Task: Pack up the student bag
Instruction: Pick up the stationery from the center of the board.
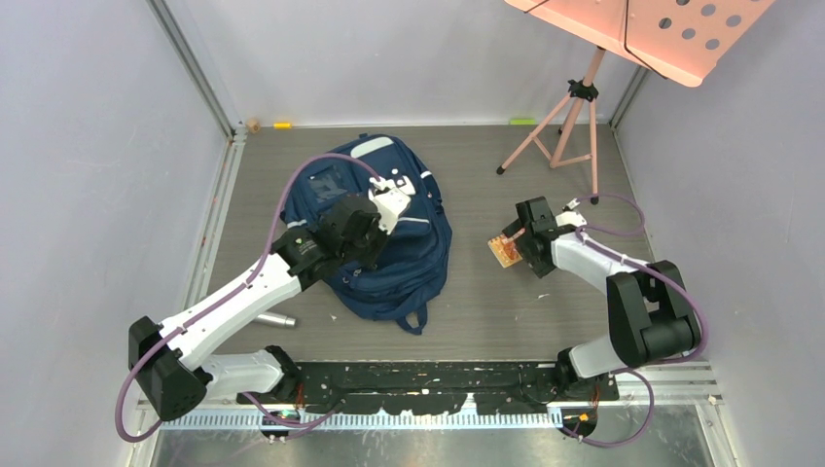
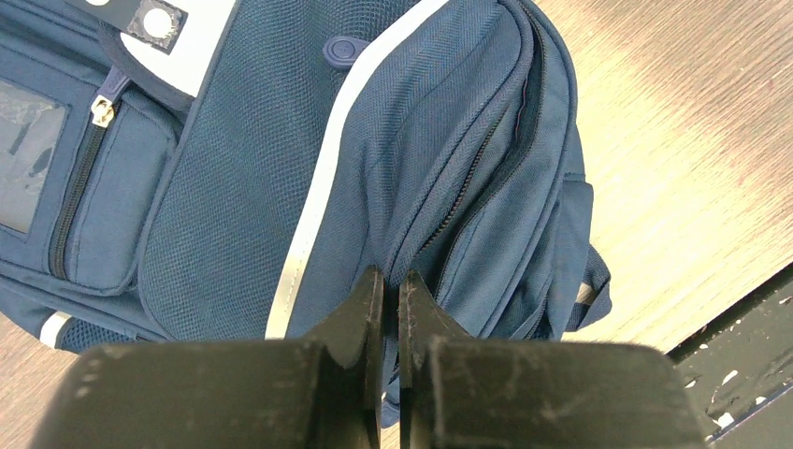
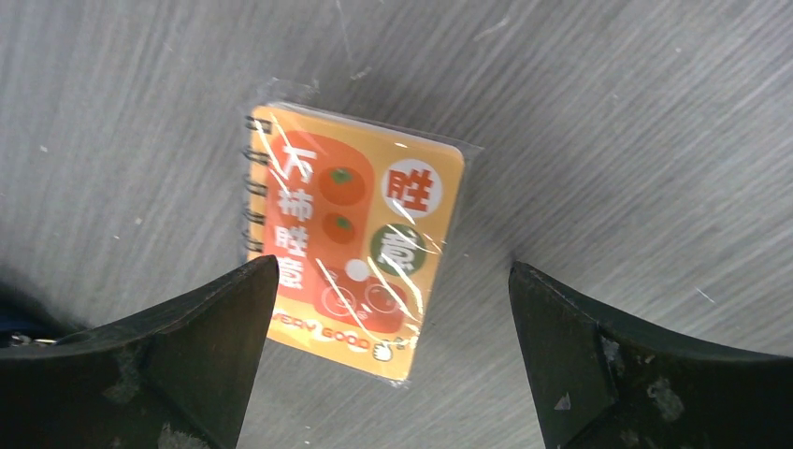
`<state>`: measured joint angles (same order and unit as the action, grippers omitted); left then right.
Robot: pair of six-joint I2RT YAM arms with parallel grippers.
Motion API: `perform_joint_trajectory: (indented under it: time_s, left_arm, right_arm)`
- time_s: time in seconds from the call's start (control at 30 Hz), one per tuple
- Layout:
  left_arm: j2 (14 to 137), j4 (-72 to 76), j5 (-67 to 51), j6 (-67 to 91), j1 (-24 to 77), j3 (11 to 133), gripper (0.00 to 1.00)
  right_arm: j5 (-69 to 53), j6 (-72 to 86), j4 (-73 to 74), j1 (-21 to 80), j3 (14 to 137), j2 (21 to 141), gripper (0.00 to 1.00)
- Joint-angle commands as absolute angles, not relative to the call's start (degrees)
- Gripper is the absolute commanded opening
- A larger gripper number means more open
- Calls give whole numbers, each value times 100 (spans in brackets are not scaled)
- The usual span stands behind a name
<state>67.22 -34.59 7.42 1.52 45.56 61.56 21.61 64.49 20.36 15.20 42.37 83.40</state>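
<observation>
Grey tabletop (image 3: 608,122) holds a wrapped notebook (image 3: 355,253); the wide-open, empty right gripper (image 3: 393,271) may slip on its film, while the left gripper (image 2: 391,281) is closed at the student bag (image 2: 234,187).

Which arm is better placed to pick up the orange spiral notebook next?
Right. The right gripper hangs open directly over the orange notebook lying on the table, jaws wide apart above it. The left gripper is shut against the student bag, away from the notebook.
</observation>
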Motion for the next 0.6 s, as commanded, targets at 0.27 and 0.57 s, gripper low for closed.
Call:
perform_joint_trajectory:
  time_s: [0.27, 0.57]
  left_arm:
    - [6451, -2856, 328, 396, 4588, 6354, 0]
    - [6519, -2864, 239, 413, 4588, 6359, 0]
  right_arm:
    - [2377, 6601, 2011, 1521, 5156, 9244, 100]
    - [2689, 6309, 2459, 1576, 5692, 9842, 100]
